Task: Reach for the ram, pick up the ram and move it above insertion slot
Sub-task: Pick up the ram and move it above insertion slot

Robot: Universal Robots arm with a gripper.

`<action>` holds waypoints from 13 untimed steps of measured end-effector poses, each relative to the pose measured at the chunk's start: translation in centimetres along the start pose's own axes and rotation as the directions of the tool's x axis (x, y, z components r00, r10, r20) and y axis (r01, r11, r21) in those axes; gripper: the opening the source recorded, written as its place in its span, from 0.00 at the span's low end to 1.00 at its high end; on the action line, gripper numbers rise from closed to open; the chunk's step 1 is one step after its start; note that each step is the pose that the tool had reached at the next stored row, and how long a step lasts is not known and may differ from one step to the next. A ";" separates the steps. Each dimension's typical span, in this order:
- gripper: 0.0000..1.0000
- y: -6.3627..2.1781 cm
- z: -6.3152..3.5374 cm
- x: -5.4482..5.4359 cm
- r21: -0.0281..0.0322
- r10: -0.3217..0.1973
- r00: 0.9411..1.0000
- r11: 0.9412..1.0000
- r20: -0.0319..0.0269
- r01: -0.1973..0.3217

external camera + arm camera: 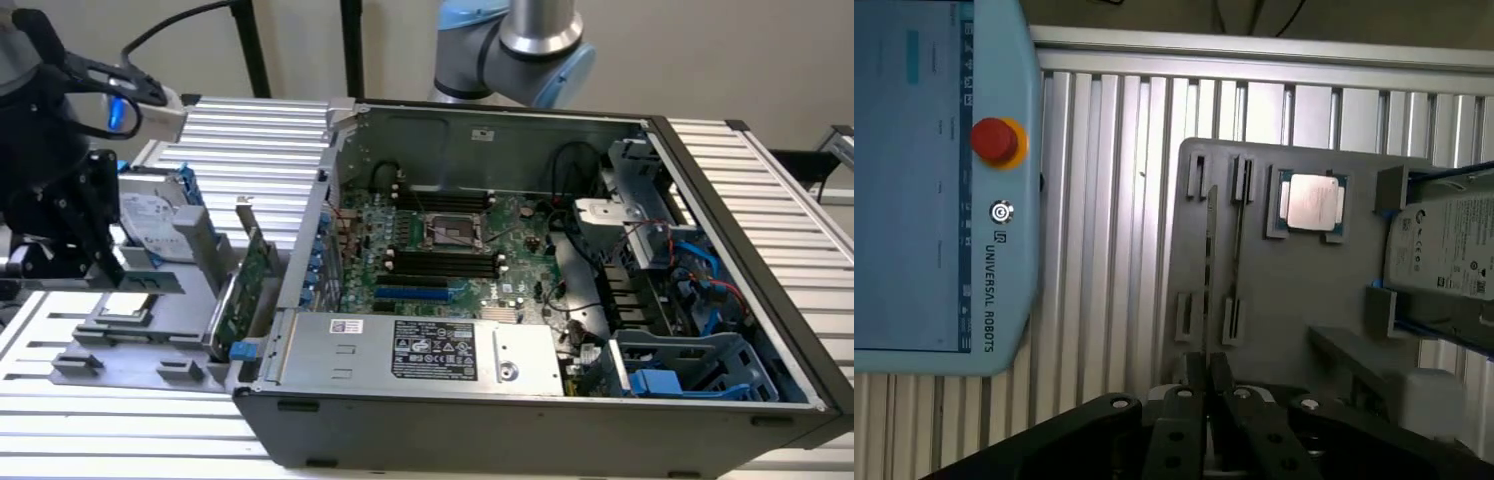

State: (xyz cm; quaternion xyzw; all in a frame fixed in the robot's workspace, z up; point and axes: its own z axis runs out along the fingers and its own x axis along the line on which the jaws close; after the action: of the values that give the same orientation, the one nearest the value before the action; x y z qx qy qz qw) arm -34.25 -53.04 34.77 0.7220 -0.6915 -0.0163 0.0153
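We see the gripper in the wrist view with its two dark fingers pressed together and the ram between them, poised over the near edge of a grey holder tray. In the fingertips the ram is held on edge above the tray's slotted brackets, so that we look along its thin top edge; a second thin stick sits in the neighbouring pair of brackets, just beside it. Further across the tray a processor chip with a silver lid lies flat in a square pocket, and a hard drive with a white label rests at the tray's far side, held by blue clips. A light blue teach pendant with a red stop button lies on the ribbed aluminium table.

In the exterior view the gripper hangs at the left of the frame above the same tray. A taller green expansion card stands between the tray and the open computer case, which fills the centre and right. Inside, the motherboard shows its dark memory slots, well apart from the gripper.
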 end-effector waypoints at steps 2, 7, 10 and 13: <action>0.14 -0.60 -0.92 0.0 0.000 -0.001 1.000 1.000 0.001 0.001; 0.14 -2.39 -3.26 0.1 -0.001 -0.002 1.000 1.000 0.003 0.002; 0.14 -3.68 -4.68 0.2 -0.002 -0.002 1.000 1.000 0.004 0.002; 0.14 -5.01 -6.13 0.2 -0.003 -0.003 1.000 1.000 0.004 0.003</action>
State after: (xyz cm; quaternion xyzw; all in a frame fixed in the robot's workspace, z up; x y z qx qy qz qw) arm -28.97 -53.04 40.67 0.7228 -0.6906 -0.0188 0.0151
